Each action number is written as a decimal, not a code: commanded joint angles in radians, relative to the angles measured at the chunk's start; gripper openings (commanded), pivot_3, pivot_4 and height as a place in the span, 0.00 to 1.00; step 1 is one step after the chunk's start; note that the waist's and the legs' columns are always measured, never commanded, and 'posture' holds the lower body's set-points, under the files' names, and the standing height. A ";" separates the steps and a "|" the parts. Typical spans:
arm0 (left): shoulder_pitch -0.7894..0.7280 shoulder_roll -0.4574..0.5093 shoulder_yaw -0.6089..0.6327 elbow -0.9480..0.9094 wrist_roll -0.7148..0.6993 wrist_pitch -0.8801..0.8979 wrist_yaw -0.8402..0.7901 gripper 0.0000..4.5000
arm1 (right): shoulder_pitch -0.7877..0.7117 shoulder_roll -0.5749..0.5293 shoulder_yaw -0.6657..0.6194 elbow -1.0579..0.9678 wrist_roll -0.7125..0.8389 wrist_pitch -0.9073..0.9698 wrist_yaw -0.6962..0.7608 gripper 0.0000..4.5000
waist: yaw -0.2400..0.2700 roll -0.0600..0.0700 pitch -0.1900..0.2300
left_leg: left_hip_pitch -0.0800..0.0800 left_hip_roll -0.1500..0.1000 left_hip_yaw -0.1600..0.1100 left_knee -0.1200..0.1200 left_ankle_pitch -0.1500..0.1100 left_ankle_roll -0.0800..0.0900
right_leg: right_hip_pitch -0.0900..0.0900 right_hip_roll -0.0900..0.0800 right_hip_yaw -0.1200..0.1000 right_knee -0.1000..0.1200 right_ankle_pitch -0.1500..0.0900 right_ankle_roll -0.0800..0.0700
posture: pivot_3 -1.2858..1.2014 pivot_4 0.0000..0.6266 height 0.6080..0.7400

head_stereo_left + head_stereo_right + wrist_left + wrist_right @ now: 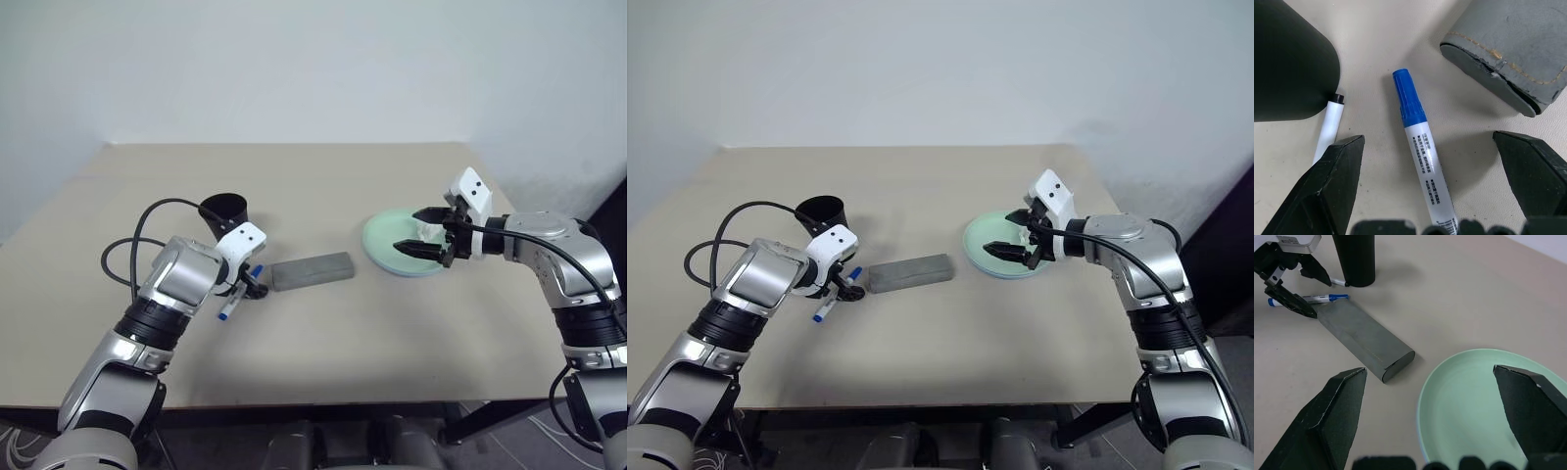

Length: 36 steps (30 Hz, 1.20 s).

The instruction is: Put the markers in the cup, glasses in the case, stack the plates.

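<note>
Table: beige, flat.
Left: black cup, two markers beside it.
Middle: grey case.
Right: green plate.

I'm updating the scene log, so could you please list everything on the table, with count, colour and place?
Blue-capped marker: one, white with blue cap, lying between the open left gripper's fingers.
Black-capped marker: one, white, lying with its butt end against the cup.
Cup: one, black, upright at the table's left.
Case: one, grey, closed, mid-table.
Plates: light green on top, a light blue rim beneath, at right.
Table: one, beige.
Left gripper: open, over the blue-capped marker.
Right gripper: open, above the plates.
</note>
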 commanded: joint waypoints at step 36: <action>-0.258 0.033 0.292 0.058 -0.292 -0.316 -0.074 0.02 | -0.046 0.008 -0.011 -0.002 -0.002 -0.020 -0.005 1.00 | 0.000 0.000 0.001 | 0.001 -0.004 -0.001 -0.002 -0.002 -0.007 | -0.005 -0.005 -0.003 -0.003 0.003 -0.001 | 0.52 0.00 0.94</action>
